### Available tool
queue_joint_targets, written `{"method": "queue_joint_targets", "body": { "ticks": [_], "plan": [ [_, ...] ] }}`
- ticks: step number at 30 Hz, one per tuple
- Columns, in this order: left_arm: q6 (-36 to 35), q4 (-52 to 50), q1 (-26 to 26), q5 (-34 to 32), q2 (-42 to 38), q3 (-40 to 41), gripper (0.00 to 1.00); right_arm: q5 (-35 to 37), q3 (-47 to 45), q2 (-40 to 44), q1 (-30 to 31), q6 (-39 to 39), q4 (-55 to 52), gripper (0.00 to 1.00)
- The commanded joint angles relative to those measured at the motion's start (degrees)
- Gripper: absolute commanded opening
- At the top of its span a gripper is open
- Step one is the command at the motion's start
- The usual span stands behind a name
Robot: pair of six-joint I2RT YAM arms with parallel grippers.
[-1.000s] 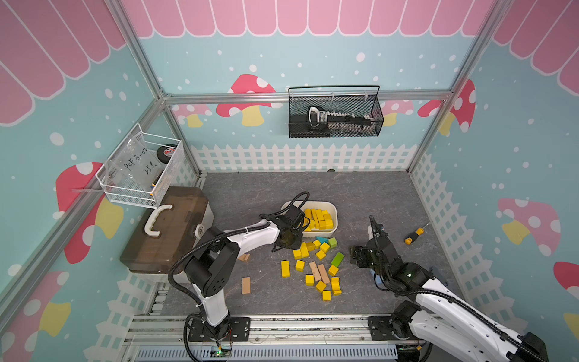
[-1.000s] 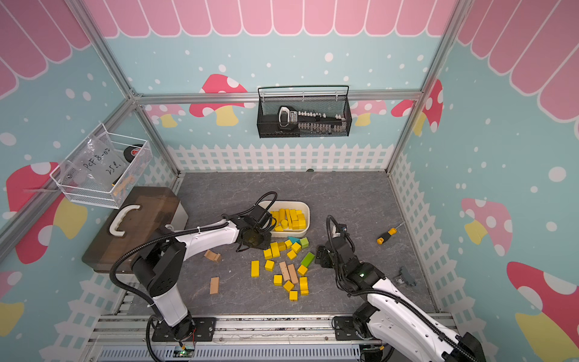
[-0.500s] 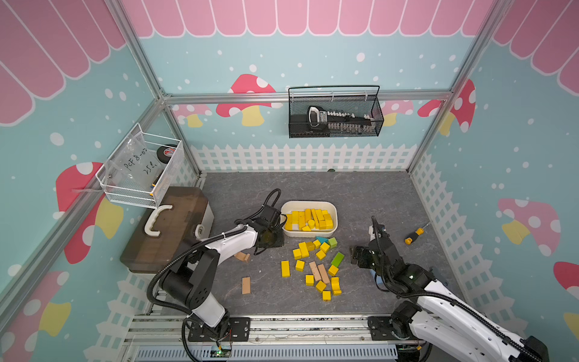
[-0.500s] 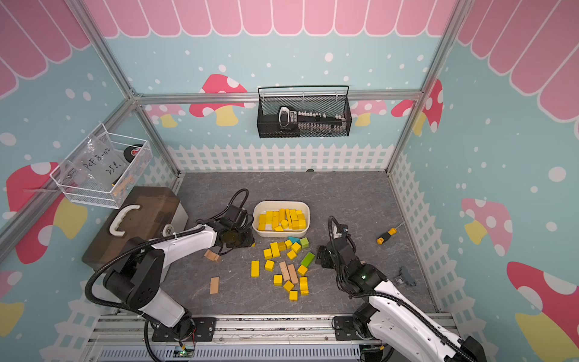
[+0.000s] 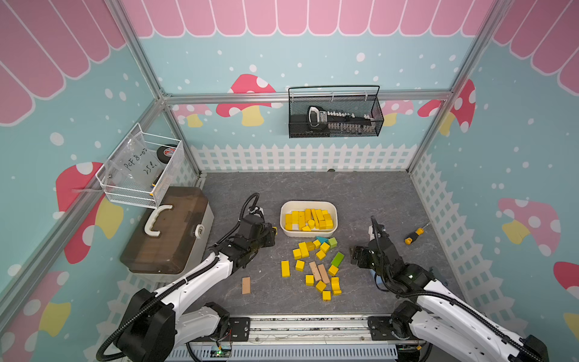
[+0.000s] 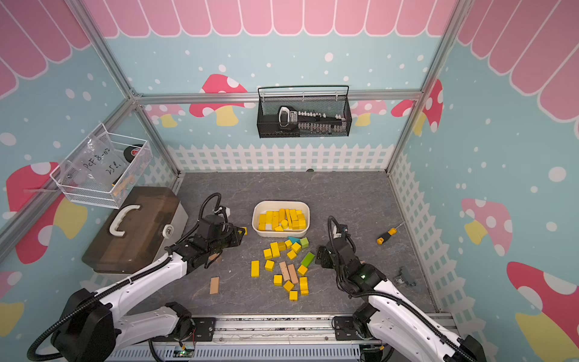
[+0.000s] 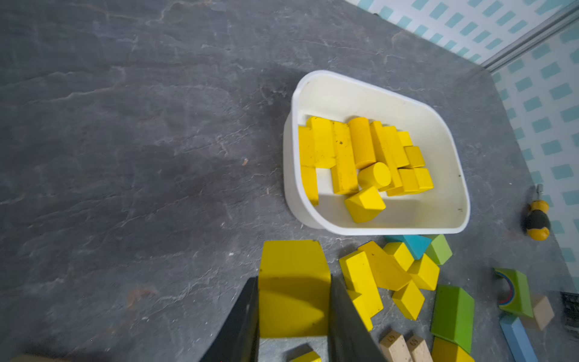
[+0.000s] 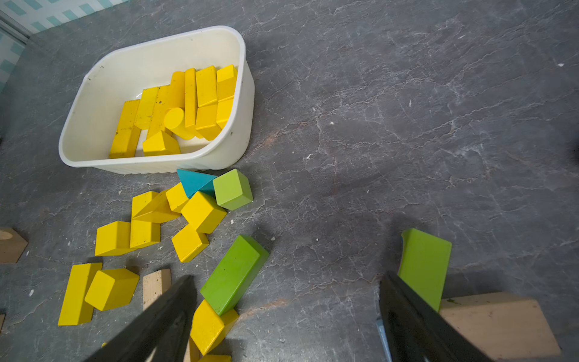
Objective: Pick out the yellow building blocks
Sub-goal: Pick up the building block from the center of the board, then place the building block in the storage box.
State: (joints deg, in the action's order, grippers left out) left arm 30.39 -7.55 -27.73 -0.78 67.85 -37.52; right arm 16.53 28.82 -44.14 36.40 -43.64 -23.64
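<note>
My left gripper [image 7: 294,313] is shut on a yellow block [image 7: 293,272], held just off the left end of the white bin [image 5: 308,202]; in a top view the gripper [image 5: 272,232] shows a yellow corner at its tip. Several yellow building blocks [image 5: 308,219] lie in the bin [image 7: 376,91]. More yellow blocks [image 5: 302,250] are scattered on the floor in front of it, also in the right wrist view [image 8: 203,211]. My right gripper [image 8: 287,279] stands open over bare floor right of the pile [image 6: 319,254], holding nothing.
Mixed into the pile are a green bar [image 5: 337,259], a green cube [image 5: 332,241], a teal wedge [image 5: 321,239] and tan blocks [image 5: 319,272]. A green arch [image 8: 424,266] and a tan wedge [image 8: 498,322] lie by my right gripper. Screwdriver [image 5: 413,235] at right, brown toolbox [image 5: 166,232] at left.
My left gripper, still shut on the yellow block, has drawn back leftward from over the pile to beside the bin's left end. The right arm has barely moved.
</note>
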Motion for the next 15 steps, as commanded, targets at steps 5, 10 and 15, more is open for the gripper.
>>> {"method": "queue_joint_targets", "body": {
  "ticks": [5, 10, 15],
  "plan": [
    [-4.8, 10.1, -0.5, 5.5, 6.9, -3.3, 0.11, 0.7, -0.6, -0.2, -0.2, -0.8, -0.6, 0.91],
    [-6.0, 8.9, -1.3, 8.2, 11.3, -6.4, 0.13, 0.7, -0.6, -0.2, -0.2, -0.8, -0.5, 0.91],
    [-7.2, 6.4, -3.2, 6.8, 14.5, -9.8, 0.17, 0.7, -0.5, -0.3, -0.2, -0.7, -0.5, 0.91]
  ]
}}
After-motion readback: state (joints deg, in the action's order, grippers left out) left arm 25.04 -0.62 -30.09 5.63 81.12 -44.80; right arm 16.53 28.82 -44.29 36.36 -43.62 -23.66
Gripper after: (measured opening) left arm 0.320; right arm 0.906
